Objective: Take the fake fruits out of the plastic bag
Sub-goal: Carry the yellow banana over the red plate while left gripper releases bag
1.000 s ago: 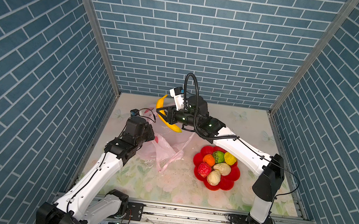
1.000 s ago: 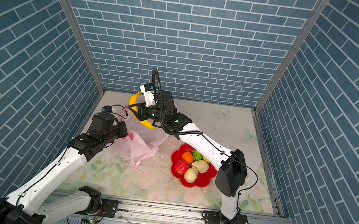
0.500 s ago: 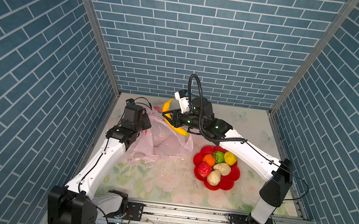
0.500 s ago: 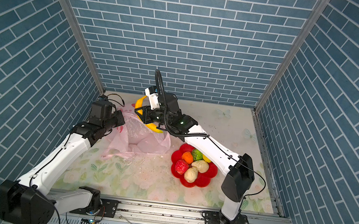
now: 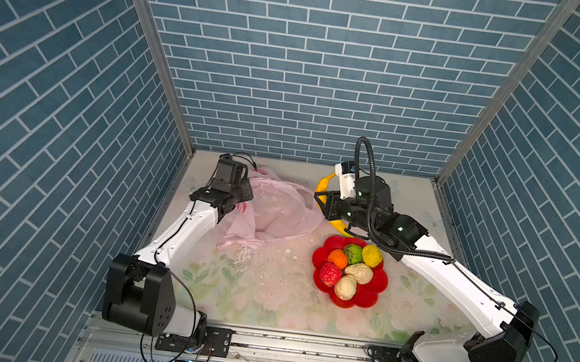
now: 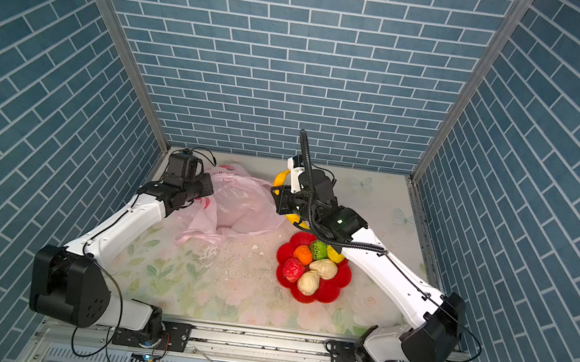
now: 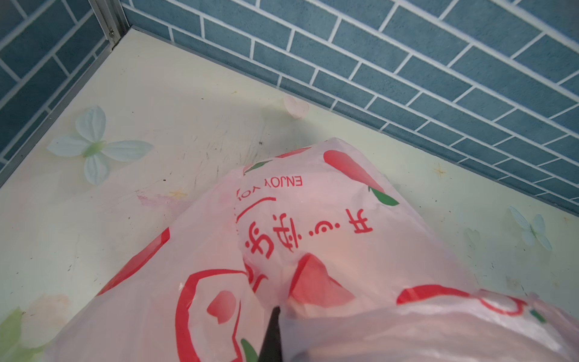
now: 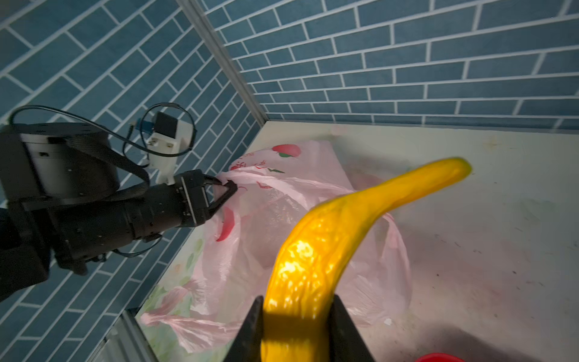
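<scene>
Left arm (image 5: 190, 230) runs from its base at the table's front-left corner up along the left edge, elbow low, wrist level near the back-left corner. Left gripper (image 8: 232, 188) points toward mid-table, jaws clenched on a bunched edge of the bag (image 5: 277, 210), film lifted there. In the left wrist view the film drapes over the gripper and only one black fingertip (image 7: 272, 332) shows.

Right arm (image 5: 456, 287) stretches from the front-right corner diagonally toward the back middle. Its forearm passes over the dish's back-right rim and in a top view hides part of the yellow fruit (image 6: 335, 256). Right gripper (image 8: 297, 329) faces the bag, jaws grasping the banana (image 8: 329, 238) about mid-length, both ends sticking out in both top views.

Table (image 5: 259, 298) has a floral print, with blue brick walls on three sides. The bag lies crumpled on the back-left part, red print on it, mouth gaping toward the right gripper. Whether anything is inside cannot be told.

Dish (image 5: 364, 298), red and flower-shaped, sits right of table centre, apart from the bag. The banana is outside the bag, just beside its right edge, held off the table behind the dish.

In the dish: two beige fruits (image 5: 359, 272), green fruit (image 5: 352, 253), red fruit (image 5: 330, 274) and orange fruit (image 5: 338, 257), packed touching the yellow one.

White crumbs (image 5: 287, 251) are scattered between bag and dish.
</scene>
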`<act>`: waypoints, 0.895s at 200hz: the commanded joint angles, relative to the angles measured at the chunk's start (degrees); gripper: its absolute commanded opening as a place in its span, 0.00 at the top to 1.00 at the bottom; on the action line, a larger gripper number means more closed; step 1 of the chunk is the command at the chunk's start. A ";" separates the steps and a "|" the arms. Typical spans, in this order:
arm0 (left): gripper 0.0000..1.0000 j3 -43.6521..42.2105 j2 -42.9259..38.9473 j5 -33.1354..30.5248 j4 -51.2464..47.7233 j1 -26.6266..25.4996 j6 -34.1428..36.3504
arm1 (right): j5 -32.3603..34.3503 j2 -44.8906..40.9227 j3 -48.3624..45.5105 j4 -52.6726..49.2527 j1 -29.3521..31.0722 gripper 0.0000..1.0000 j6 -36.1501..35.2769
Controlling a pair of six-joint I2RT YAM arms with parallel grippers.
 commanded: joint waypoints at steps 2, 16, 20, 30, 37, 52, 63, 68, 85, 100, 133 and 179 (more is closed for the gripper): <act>0.99 2.25 1.96 0.56 -0.47 -0.15 0.70 | 6.48 -3.98 -4.12 -5.29 -1.53 0.91 -1.40; 0.98 3.04 3.13 0.57 -0.99 -0.68 0.86 | 8.02 -6.04 -6.36 -6.93 -2.47 0.91 -1.18; 0.97 3.32 3.49 0.44 -1.13 -0.83 0.98 | 8.41 -6.42 -6.84 -7.23 -2.70 0.91 -1.18; 0.96 3.91 4.31 0.15 -1.74 -1.27 1.15 | 9.40 -7.62 -8.36 -8.10 -3.21 0.91 -1.09; 0.96 4.42 5.19 -0.17 -2.43 -1.51 1.27 | 9.95 -8.21 -9.22 -8.80 -3.60 0.91 -0.96; 0.96 5.36 6.66 -0.75 -3.86 -1.82 1.27 | 11.15 -9.02 -11.03 -9.89 -4.26 0.92 -0.50; 0.95 5.34 7.32 -0.88 -4.07 -1.89 1.13 | 11.40 -9.15 -11.84 -10.43 -4.52 0.92 -0.26; 0.95 5.25 7.56 -0.87 -4.15 -1.98 0.98 | 11.40 -9.13 -12.23 -10.67 -4.60 0.92 -0.17; 0.93 5.22 8.01 -0.97 -4.37 -2.26 0.99 | 11.46 -9.10 -13.36 -11.23 -4.60 0.92 0.52; 0.93 5.20 8.30 -1.02 -4.59 -2.35 0.94 | 11.34 -8.98 -14.27 -11.42 -4.63 0.92 1.40; 0.90 5.22 8.83 -1.22 -5.22 -2.42 1.05 | 11.00 -8.89 -16.21 -11.07 -4.61 0.92 3.66; 0.86 5.58 9.15 -1.36 -6.16 -2.44 1.21 | 10.19 -8.63 -20.08 -8.01 -4.60 0.92 7.14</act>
